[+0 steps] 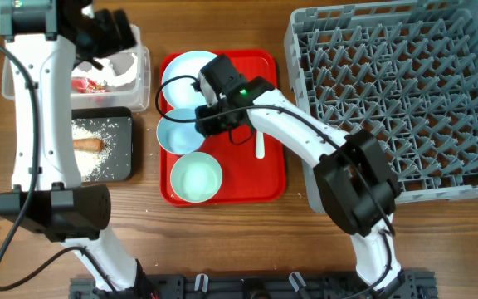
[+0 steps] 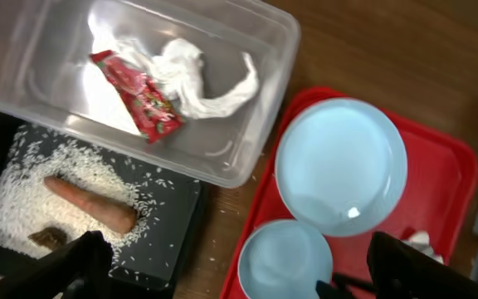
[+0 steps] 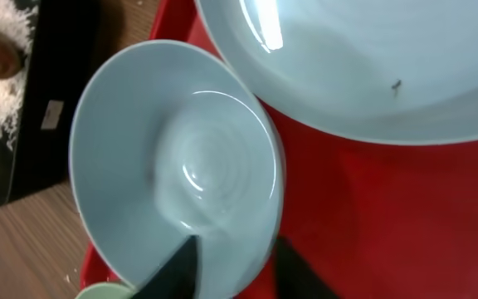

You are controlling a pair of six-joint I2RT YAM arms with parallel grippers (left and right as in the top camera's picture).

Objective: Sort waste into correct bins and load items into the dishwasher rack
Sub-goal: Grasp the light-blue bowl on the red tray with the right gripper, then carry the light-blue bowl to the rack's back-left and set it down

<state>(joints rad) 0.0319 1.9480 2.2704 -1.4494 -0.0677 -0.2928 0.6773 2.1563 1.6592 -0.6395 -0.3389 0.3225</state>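
With paper [image 2: 197, 79] in the tub [image 2: 256, 124] and rice [image 2: 23, 199] in the black tray [image 2: 181, 241], sorting looks done and loading is in hand. The right gripper [image 3: 235, 249] is closing astride the rim of the blue bowl [image 3: 181, 158] on the red tray [image 3: 363, 216]. Next it must pinch that rim, lift, and carry to the rack [image 1: 388, 83]. The left gripper [image 2: 239, 249] hangs spread, empty. The black tray's label [image 3: 52, 115] is unreadable.

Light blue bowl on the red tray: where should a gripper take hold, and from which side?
Pinch the light blue bowl by its thin rim from above, one finger inside, one outside: it sits upright and open, likely too wide to span. The rim stretch beside bare red tray stands free of the plate.
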